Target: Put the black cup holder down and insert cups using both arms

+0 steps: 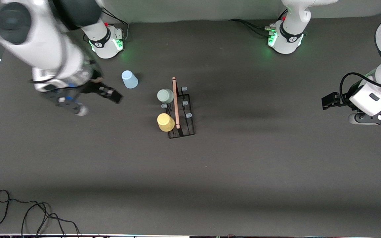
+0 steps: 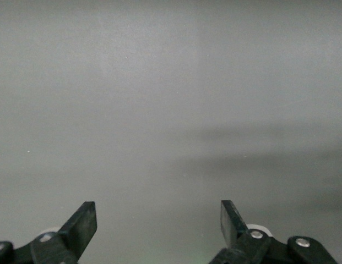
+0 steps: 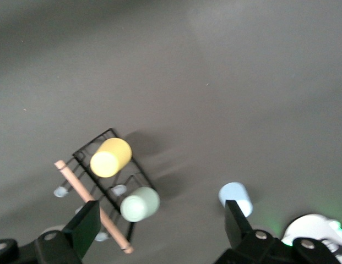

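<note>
The black cup holder (image 1: 186, 123) stands upright mid-table, its wooden handle (image 1: 176, 102) on top. A sage green cup (image 1: 165, 96) and a yellow cup (image 1: 165, 122) sit on its pegs, on the side toward the right arm's end. The light blue cup (image 1: 129, 79) stands upside down on the table, toward the right arm's end and farther from the front camera. My right gripper (image 1: 110, 93) hangs open and empty beside the blue cup. Its wrist view shows the holder (image 3: 85, 148), yellow cup (image 3: 110, 157), green cup (image 3: 139, 203) and blue cup (image 3: 235, 198). My left gripper (image 1: 331, 100) waits open at its own end, over bare table (image 2: 159, 110).
The two arm bases (image 1: 107, 41) (image 1: 286, 39) glow green along the table edge farthest from the front camera. A loose black cable (image 1: 28, 215) lies at the near corner toward the right arm's end. Dark grey table (image 1: 260, 165) spreads around the holder.
</note>
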You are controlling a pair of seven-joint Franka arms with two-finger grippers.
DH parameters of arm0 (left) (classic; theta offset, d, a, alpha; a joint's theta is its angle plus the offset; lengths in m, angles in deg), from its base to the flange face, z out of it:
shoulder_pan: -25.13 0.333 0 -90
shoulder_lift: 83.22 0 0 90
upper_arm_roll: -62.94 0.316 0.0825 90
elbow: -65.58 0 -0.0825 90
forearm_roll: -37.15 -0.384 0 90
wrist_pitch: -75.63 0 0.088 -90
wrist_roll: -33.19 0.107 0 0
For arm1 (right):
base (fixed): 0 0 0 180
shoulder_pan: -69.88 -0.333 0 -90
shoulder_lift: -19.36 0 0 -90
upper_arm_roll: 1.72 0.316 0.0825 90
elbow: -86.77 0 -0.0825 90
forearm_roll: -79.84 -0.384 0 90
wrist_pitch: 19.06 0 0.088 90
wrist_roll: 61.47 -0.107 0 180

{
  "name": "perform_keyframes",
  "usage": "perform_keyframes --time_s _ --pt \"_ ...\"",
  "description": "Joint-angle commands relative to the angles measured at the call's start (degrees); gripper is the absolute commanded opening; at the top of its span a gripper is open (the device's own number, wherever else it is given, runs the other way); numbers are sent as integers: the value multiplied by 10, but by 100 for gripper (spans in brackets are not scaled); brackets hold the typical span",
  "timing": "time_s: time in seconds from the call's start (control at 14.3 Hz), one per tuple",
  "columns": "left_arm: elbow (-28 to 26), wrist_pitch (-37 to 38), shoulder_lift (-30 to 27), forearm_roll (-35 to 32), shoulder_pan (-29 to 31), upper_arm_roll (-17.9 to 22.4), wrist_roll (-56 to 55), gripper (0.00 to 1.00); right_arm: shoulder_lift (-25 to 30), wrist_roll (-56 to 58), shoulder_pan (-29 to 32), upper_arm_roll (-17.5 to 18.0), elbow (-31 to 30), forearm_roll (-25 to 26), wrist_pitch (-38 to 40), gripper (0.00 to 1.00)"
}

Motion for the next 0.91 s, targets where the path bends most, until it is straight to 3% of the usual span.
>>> perform_keyframes --time_s 0.0,0.14,0.28,0.49,0.63,0.84 --pt "-10 -2 -12 0 1 1 8 100 90 102 149 135 -74 47 -9 100" --pt "-10 -2 -12 0 1 0 9 100 113 178 282 241 -93 51 -9 100" --pt "-10 -1 -12 0 0 1 8 100 124 262 383 302 -102 55 -9 100" --pt "-10 -1 -12 0 1 1 8 100 126 364 476 333 -101 61 -9 100" --pt "-10 -2 -12 0 1 1 9 100 126 389 535 375 -100 62 -9 100" --pt "-10 -2 -12 1 1 1 9 100 126 386 534 378 -98 94 -20 100"
